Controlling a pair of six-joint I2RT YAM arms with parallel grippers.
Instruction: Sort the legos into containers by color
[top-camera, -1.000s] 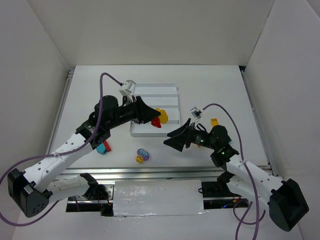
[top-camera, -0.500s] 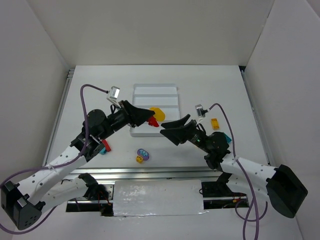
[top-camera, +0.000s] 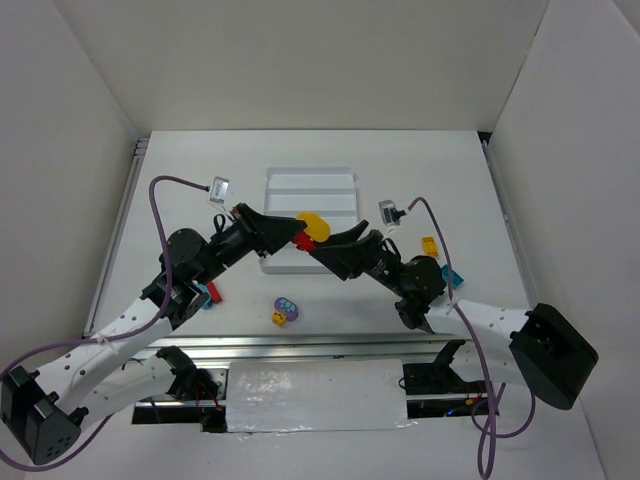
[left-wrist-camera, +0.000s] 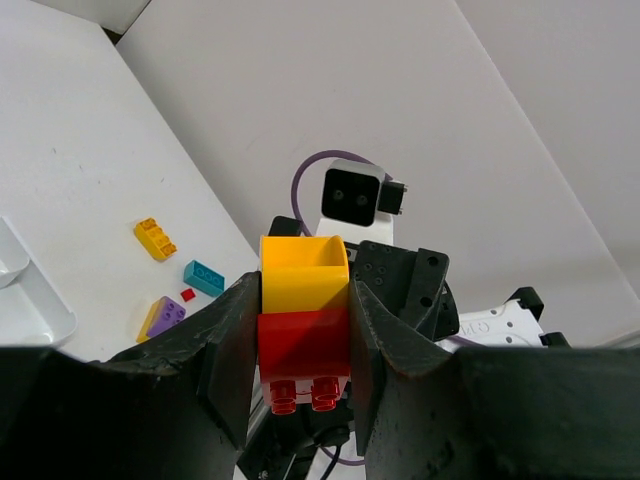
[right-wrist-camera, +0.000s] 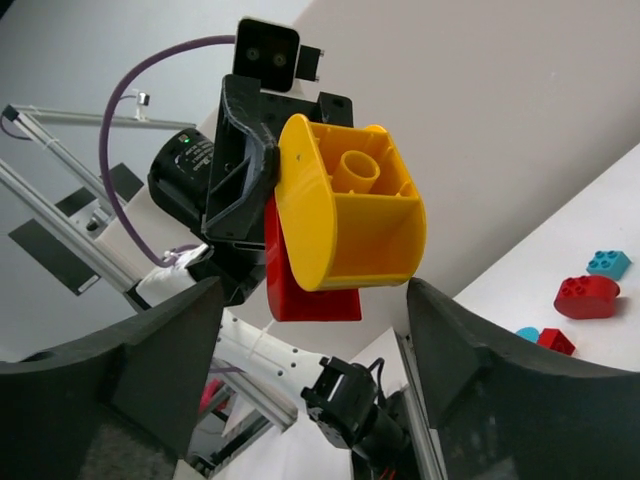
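Left gripper (left-wrist-camera: 303, 335) clamps joined yellow brick (left-wrist-camera: 303, 282) and red brick (left-wrist-camera: 303, 348), centre frame; right gripper (top-camera: 322, 246), jaws wide, now closer.

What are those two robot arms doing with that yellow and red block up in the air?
The left gripper is pinching a yellow-and-red brick pair, two bricks stuck together, and holding it above the table. The right gripper is open, with a finger on each side of the pair but not touching it. It may be about to pull them apart. The white tray sits just beyond, and other loose bricks lie on the table.
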